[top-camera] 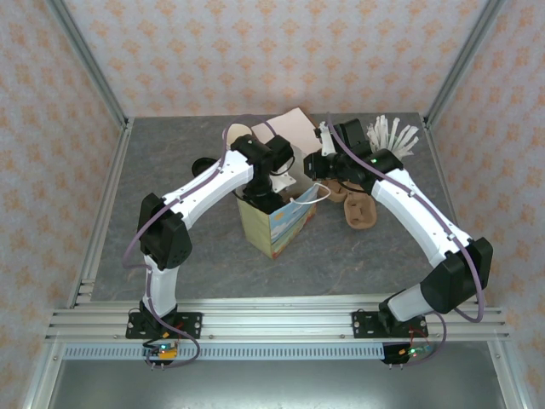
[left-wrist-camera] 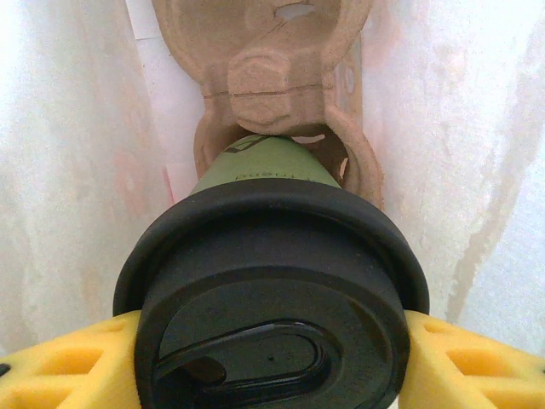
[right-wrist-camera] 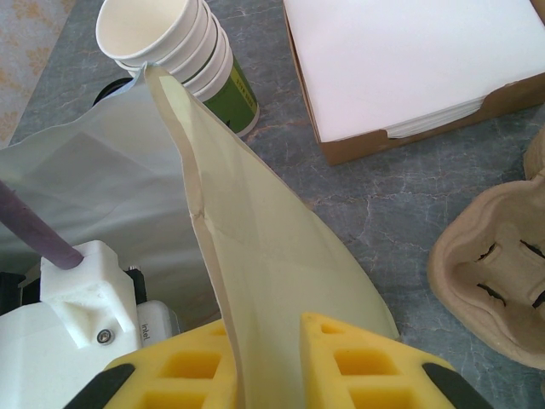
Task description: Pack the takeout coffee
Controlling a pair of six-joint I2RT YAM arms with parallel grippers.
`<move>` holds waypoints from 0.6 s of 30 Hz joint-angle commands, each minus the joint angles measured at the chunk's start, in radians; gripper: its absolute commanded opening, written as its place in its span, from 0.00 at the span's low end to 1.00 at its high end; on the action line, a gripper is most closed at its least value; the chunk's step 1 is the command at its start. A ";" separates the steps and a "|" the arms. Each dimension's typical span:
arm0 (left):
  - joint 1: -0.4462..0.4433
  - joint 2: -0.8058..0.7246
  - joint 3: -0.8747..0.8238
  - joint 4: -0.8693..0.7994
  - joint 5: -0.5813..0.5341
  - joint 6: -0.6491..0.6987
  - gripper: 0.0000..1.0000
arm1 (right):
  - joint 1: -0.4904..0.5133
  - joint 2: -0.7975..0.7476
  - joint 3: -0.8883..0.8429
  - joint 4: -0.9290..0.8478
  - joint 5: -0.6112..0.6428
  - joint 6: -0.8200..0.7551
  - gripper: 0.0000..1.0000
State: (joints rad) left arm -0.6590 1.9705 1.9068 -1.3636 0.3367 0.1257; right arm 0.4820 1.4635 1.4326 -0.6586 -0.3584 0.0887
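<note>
Your left tool (left-wrist-camera: 268, 362) is pinching the takeout coffee (left-wrist-camera: 272, 256) at its black lid, with a yellow finger on each side. The cup is down inside the paper bag (top-camera: 277, 230) at the middle of the counter (top-camera: 170, 170), and its green base is against a pulp carrier (left-wrist-camera: 272, 85) lying in the bag. Your right tool (right-wrist-camera: 268, 366) is clamped on the bag's rim. A stack of lidless cups (right-wrist-camera: 170, 43) stands just beyond the bag.

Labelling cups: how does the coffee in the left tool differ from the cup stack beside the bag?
The takeout coffee is lidded in black; the cup stack is lidless. The coffee is one cup, the stack several nested. The coffee is gripped by the left tool inside the paper bag; the stack stands on the table. Both show green print.
</note>
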 commanded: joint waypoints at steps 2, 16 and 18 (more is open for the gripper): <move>0.002 -0.028 0.001 0.037 0.024 0.024 0.33 | 0.010 0.009 0.004 -0.035 0.020 -0.013 0.21; 0.005 -0.084 0.006 0.039 0.023 0.050 0.33 | 0.010 0.015 0.004 -0.036 0.017 -0.014 0.21; 0.007 -0.086 0.008 0.037 0.025 0.056 0.33 | 0.009 0.015 0.004 -0.035 0.016 -0.014 0.21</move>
State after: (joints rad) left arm -0.6586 1.9591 1.9064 -1.3624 0.3367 0.1452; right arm 0.4820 1.4643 1.4326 -0.6586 -0.3584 0.0883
